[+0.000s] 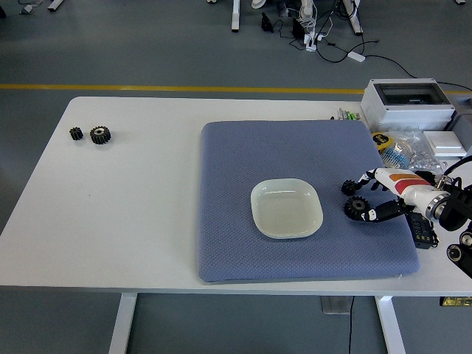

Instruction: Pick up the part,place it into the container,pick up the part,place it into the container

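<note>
You are bringing the right hand (375,198) in from the right edge onto the blue mat (243,155), and its fingers are spread around the larger gear (357,207): a white finger is arching over the far side, by the smaller gear (349,187), and a dark fingertip (375,214) is sitting just beside the larger gear's near right rim. It is gripping nothing yet, as far as the head view shows; whether any fingertip is actually touching the teeth is too fine to tell. Both gears are lying flat on the mat just right of the pale square dish (287,208), which is sitting empty near the mat's middle. To do this grasp well, you are probably better off centring the larger gear between thumb and fingers before closing, so the closing fingers are not nudging the smaller gear or pushing the part across the soft mat. Close evenly on opposite sides of the toothed rim, lift straight up, then carry it the short way left over the dish. Two more gears (91,134) are lying far off at the table's left, and the left arm is not showing.
</note>
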Robot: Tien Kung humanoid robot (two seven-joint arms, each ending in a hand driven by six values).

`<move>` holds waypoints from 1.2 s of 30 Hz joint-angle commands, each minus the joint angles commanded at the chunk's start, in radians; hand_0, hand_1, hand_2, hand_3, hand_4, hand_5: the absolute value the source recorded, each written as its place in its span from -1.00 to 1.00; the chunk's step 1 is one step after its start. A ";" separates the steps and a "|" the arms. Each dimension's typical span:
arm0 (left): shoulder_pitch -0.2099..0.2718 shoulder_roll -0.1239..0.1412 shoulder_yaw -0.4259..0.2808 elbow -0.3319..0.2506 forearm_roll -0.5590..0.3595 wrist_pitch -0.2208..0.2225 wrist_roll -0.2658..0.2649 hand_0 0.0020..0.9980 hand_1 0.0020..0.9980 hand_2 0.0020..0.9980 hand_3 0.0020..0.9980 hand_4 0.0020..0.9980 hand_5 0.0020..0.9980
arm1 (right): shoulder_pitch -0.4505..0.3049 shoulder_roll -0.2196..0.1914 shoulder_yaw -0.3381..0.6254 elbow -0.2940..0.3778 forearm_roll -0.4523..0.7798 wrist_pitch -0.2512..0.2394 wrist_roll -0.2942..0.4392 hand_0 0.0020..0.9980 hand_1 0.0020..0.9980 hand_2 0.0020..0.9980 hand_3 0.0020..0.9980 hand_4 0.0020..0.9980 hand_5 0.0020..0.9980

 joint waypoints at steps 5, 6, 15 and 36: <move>-0.002 0.000 0.006 0.000 -0.005 0.001 0.000 0.45 0.41 0.37 0.11 0.30 0.18 | 0.004 0.011 -0.014 -0.032 0.007 0.003 0.002 0.09 0.24 0.40 0.27 1.00 -0.34; -0.002 0.000 0.005 0.000 -0.005 0.002 0.000 0.45 0.41 0.37 0.11 0.30 0.18 | 0.004 0.012 -0.016 -0.034 0.009 0.003 0.003 0.09 0.24 0.40 0.27 1.00 -0.34; -0.003 0.000 0.009 0.000 -0.007 0.003 0.001 0.45 0.41 0.37 0.11 0.30 0.18 | 0.015 0.029 -0.035 -0.062 0.026 0.006 0.005 0.07 0.23 0.39 0.26 1.00 -0.35; -0.004 0.000 0.007 0.000 0.001 0.005 0.001 0.45 0.41 0.36 0.11 0.30 0.18 | 0.028 0.025 -0.066 -0.044 0.023 -0.020 0.031 -0.42 -0.15 0.00 0.01 0.50 -0.46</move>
